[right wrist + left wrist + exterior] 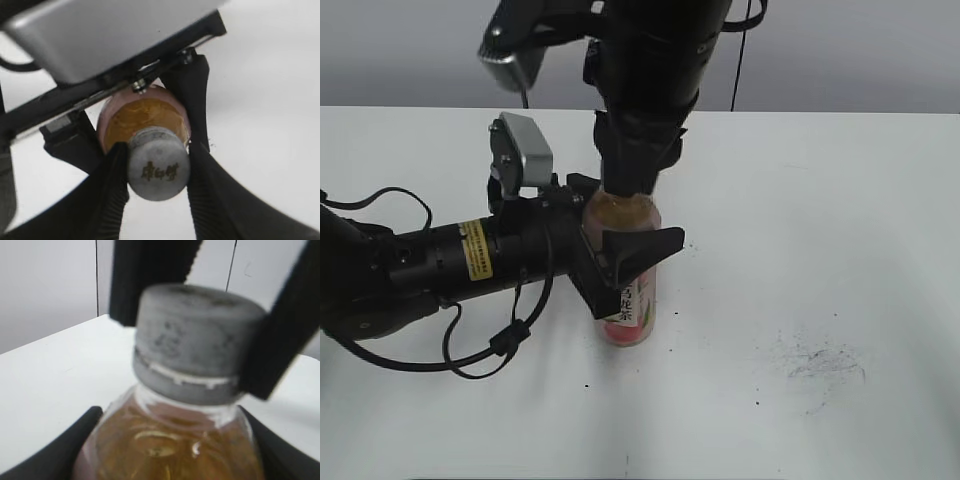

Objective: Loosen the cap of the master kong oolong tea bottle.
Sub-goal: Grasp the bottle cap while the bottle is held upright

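The master kong oolong tea bottle (pixel 628 310) stands upright on the white table, with amber tea and a pink-and-white label. My left gripper (pixel 620 245) comes in from the left and is shut on the bottle's shoulder (pixel 170 445). My right gripper (pixel 630 180) comes down from above and is shut on the grey-white cap (pixel 158 169), one finger on each side. The cap (pixel 195 340) shows close in the left wrist view between the right gripper's dark fingers. A dark logo shows on the cap's top. The cap is hidden in the exterior view.
The white table (pixel 820 250) spreads around the bottle. Dark scuff marks (pixel 825 365) lie on it at the front right. The left arm's black cables (pixel 480 350) loop on the table at the left. A grey wall stands behind.
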